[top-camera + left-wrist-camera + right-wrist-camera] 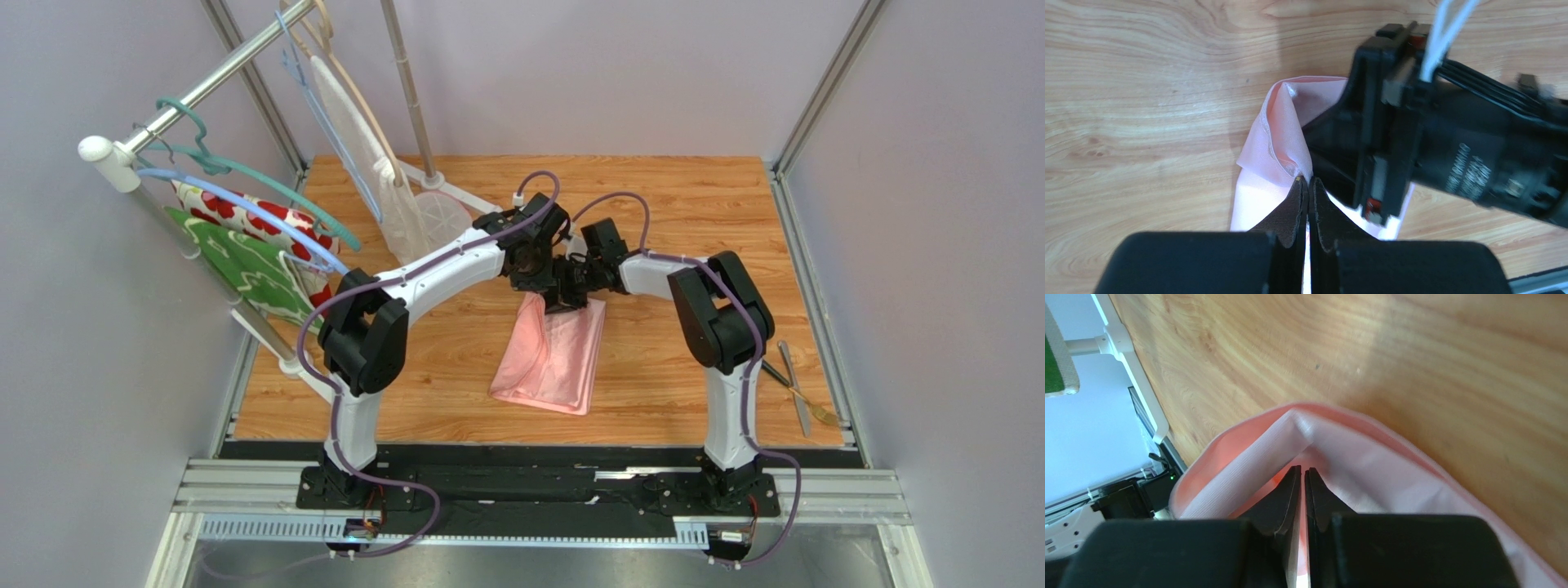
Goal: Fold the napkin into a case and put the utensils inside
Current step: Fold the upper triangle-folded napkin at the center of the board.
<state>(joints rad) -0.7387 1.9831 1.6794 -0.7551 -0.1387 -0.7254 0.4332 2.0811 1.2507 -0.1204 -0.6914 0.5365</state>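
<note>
The pink napkin (pixel 552 355) lies folded lengthwise on the wooden table, its far end lifted. My left gripper (pixel 535 279) is shut on the napkin's far left corner; in the left wrist view the cloth (pixel 1281 138) rises to a peak at my closed gripper (pixel 1309 180). My right gripper (pixel 572 289) is almost shut inside the napkin's open fold beside it; in the right wrist view the fold stands open around my fingertips. The two grippers are almost touching. The utensils (pixel 800 390) lie at the table's right edge, a yellowish one among them.
A rack at the left holds hangers with a green cloth (pixel 252 272) and a white cloth with red flowers (pixel 239 214). A white mesh bag (pixel 411 208) hangs at the back. The right arm's body (pixel 1462 153) crowds the left wrist view.
</note>
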